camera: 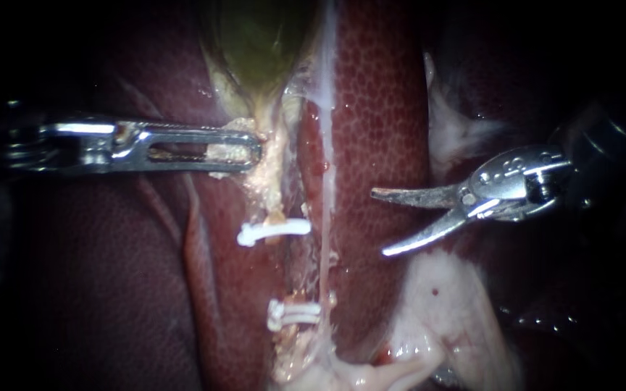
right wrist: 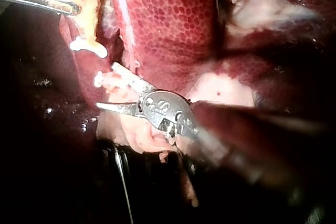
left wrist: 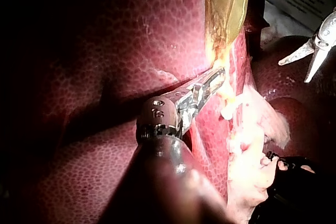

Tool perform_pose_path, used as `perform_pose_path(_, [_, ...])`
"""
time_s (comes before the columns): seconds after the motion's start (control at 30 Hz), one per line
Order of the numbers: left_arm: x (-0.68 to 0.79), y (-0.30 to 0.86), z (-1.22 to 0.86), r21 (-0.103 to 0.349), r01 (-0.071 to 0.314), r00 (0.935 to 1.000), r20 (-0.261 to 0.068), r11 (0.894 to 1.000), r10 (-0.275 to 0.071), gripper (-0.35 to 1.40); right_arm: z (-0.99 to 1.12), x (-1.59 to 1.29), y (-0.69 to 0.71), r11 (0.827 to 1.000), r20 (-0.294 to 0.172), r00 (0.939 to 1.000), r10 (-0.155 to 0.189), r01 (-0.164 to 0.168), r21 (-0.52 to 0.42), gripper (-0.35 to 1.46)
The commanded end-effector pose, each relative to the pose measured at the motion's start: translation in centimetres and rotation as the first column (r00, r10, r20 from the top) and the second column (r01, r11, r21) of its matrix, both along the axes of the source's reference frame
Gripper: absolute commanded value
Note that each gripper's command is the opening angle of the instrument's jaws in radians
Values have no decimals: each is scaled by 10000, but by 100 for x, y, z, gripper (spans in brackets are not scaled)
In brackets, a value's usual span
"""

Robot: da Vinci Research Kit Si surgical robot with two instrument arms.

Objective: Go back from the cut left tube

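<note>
1. Two tools are in the scene. The left tool [camera: 251,152] comes in from the left and the right tool [camera: 383,223] comes in from the right.
2. Two tubes run side by side from the gallbladder [camera: 255,36] toward the near side. They are the cut left tube [camera: 277,199] and, just right of it, a thin unbroken right tube [camera: 325,239].
3. White clips sit across the left tube. There is one upper clip [camera: 273,230] and, nearer, a lower pair [camera: 295,313] lying close together, so I count three.
4. Between the upper clip and the lower pair the left tube is parted. A dark gap shows there, with one stump on each side.
5. The left tool is narrow. It is clamped from both sides on yellowish tissue [camera: 222,152] at the gallbladder's narrow end, just beyond the upper clip.
6. The right tool stands wide with nothing between its jaws, and its tips point left. It hangs over the liver [camera: 378,108], well apart from the cut tube. A broad strip of liver and the right tube lie between them.
7. Both tools are shiny metal. The left one is long, flat and slotted, and the right one has slim, curved, pointed jaws.
8. The liver is dark red with a fine net pattern, and the gallbladder is smooth and green-yellow. Soft, wet whitish tissue [camera: 443,311] lies near, on the right.
</note>
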State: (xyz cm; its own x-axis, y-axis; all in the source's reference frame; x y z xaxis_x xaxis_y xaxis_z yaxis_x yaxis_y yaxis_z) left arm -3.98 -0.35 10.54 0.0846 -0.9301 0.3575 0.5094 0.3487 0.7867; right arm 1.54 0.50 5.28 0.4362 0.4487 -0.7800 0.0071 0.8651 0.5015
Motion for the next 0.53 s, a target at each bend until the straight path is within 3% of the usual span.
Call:
perform_pose_path(0.03, [-1, 0, 1, 8, -11, 10000, 2, 10000, 11, -35, 0, 0, 0, 10000, -3, 10000, 5, -5, 1, 143])
perform_pose_path(0.53, [-2, -1, 1, 15, -32, 10000, 20, 10000, 32, -35, 0, -1, 0, 10000, -23, 10000, 25, -25, -1, 143])
